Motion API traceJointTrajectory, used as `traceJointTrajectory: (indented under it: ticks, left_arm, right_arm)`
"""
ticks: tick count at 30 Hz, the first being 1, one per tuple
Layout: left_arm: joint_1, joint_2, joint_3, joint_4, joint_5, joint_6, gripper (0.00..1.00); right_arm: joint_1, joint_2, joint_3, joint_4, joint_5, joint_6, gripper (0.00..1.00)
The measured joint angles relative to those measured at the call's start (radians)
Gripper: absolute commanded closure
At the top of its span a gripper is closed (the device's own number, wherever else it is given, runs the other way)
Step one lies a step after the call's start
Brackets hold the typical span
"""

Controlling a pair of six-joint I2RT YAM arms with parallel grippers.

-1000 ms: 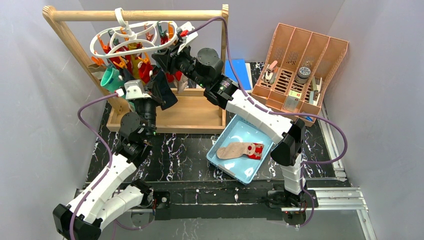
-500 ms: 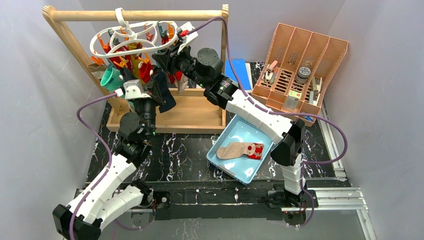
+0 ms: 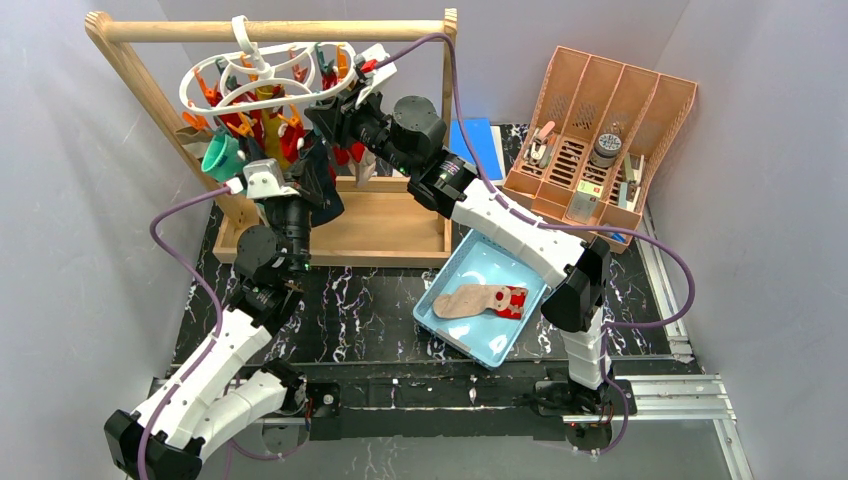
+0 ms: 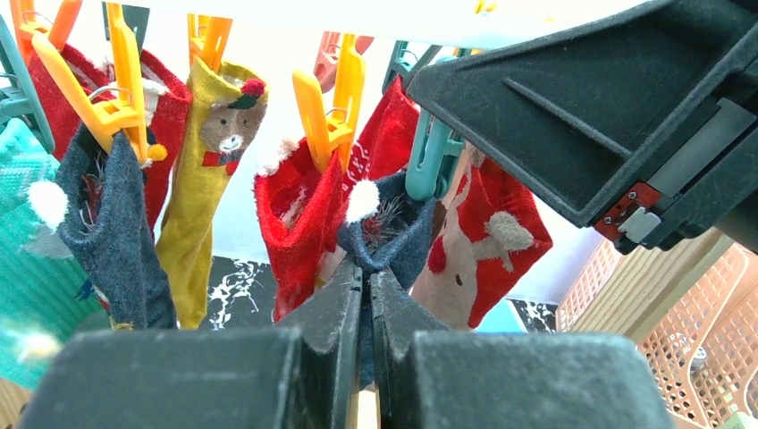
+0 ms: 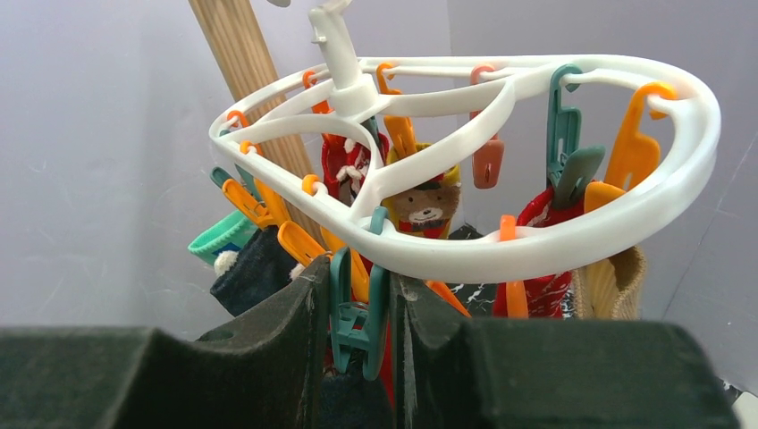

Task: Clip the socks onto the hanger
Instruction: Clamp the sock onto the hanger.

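Observation:
The white ring hanger (image 3: 265,85) hangs from the wooden rail, its orange and teal clips carrying red, mustard, teal and navy socks. My left gripper (image 4: 366,273) is shut on the cuff of a navy sock (image 4: 402,232) and holds it up just under a teal clip (image 4: 429,161). My right gripper (image 5: 357,286) is shut on that teal clip (image 5: 357,313), squeezing its upper arms below the hanger's rim (image 5: 536,250). Dark sock fabric (image 5: 357,402) shows right under the clip. In the top view both grippers meet under the hanger's right side, around the navy sock (image 3: 325,185).
The wooden rail frame (image 3: 280,30) stands at the back left on a wooden base. A light blue tray (image 3: 470,265) in front of the right arm holds a beige and red sock (image 3: 480,300). A pink slotted organizer (image 3: 600,140) with small items sits at the back right.
My left gripper has shifted slightly up with the navy sock. The right gripper stays on the teal clip.

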Motion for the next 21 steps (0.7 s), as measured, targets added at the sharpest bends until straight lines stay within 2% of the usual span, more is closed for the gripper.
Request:
traceJointTrajectory:
  ticks: [21]
  left_arm:
    - [0.000,0.010,0.000,0.048,0.052,-0.032,1.00]
  right_arm:
    - [0.001,0.000,0.000,-0.013,0.007,0.016,0.99]
